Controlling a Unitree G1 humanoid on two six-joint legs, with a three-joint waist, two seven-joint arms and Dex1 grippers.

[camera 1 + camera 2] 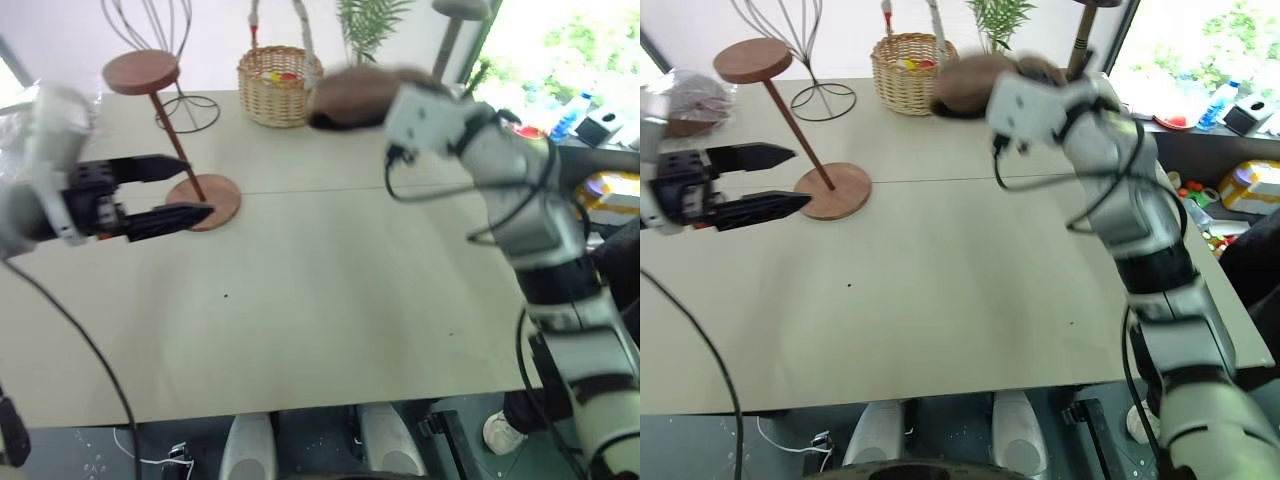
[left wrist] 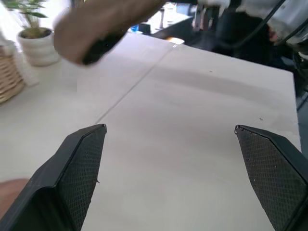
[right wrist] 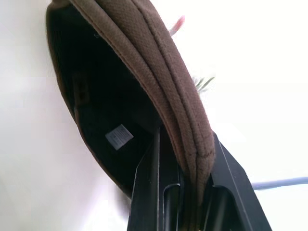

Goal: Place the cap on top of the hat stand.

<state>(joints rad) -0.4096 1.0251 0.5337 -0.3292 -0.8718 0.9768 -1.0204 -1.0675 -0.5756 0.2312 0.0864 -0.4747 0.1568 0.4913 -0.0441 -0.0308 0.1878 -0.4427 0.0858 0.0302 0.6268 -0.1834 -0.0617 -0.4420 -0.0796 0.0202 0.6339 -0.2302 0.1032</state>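
Both eye views look down from above on the same counter — the wrist views sit close behind their own fingers.

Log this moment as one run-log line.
right gripper: shut on cap, lifted | left gripper: open, empty | hat stand: top disc bare

cap: brown woven cloth, ribbed | hat stand: matt reddish wood | basket: wicker | table: smooth matt
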